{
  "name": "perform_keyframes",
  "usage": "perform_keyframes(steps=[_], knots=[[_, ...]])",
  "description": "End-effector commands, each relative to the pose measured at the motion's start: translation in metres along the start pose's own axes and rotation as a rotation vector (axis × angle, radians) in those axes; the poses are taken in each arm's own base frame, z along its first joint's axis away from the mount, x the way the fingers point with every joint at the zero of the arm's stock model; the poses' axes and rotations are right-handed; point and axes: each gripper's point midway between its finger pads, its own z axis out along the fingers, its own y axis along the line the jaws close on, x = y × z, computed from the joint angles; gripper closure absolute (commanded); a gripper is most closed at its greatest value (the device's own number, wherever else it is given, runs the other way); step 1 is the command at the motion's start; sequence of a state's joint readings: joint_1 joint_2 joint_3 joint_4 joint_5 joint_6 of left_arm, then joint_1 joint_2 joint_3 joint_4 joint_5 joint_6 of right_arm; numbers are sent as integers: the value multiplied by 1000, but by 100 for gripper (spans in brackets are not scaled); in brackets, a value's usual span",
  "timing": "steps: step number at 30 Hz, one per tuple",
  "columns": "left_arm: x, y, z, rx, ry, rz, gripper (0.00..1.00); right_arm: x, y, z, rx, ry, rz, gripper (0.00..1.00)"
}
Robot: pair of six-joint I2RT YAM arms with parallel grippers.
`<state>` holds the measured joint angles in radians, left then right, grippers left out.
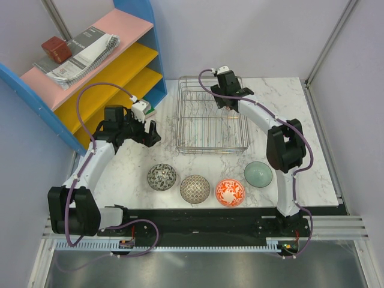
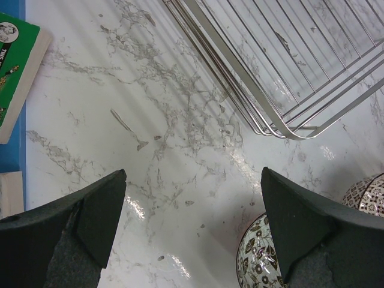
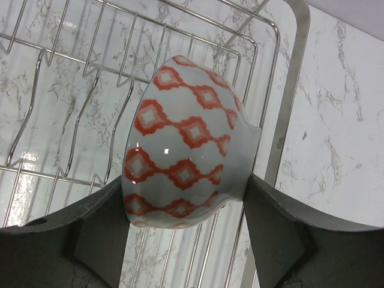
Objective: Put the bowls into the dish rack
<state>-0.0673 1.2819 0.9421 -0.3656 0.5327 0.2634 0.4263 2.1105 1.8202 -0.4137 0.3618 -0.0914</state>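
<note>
Four bowls, one racked bowl, one rack

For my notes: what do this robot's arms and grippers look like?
The left arm and right arm both have white links and bulky black joints, each trailed by a looping purple cable. The gripper fingers are dark grey, wedge-shaped, with a matte, rough surface.

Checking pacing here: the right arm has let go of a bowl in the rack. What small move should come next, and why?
Probably back the right pincer away from the orange-patterned bowl: the pincer is open around it, and the bowl rests tilted on edge in the rack.
</note>
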Motion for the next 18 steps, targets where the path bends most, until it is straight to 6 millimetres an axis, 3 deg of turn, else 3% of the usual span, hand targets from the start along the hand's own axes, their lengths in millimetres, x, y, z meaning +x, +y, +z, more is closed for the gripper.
perform_keyframes(steps=[1, 8, 18], knots=[[-8, -3, -6, 17, -34, 42, 0, -19, -10, -5, 52, -46, 1, 24], [-8, -5, -7, 27, -33, 52, 0, -19, -13, -5, 80, -41, -9, 9], [-11, -19, -11, 97, -43, 81, 0, -32, -28, -15, 149, -65, 18, 5]])
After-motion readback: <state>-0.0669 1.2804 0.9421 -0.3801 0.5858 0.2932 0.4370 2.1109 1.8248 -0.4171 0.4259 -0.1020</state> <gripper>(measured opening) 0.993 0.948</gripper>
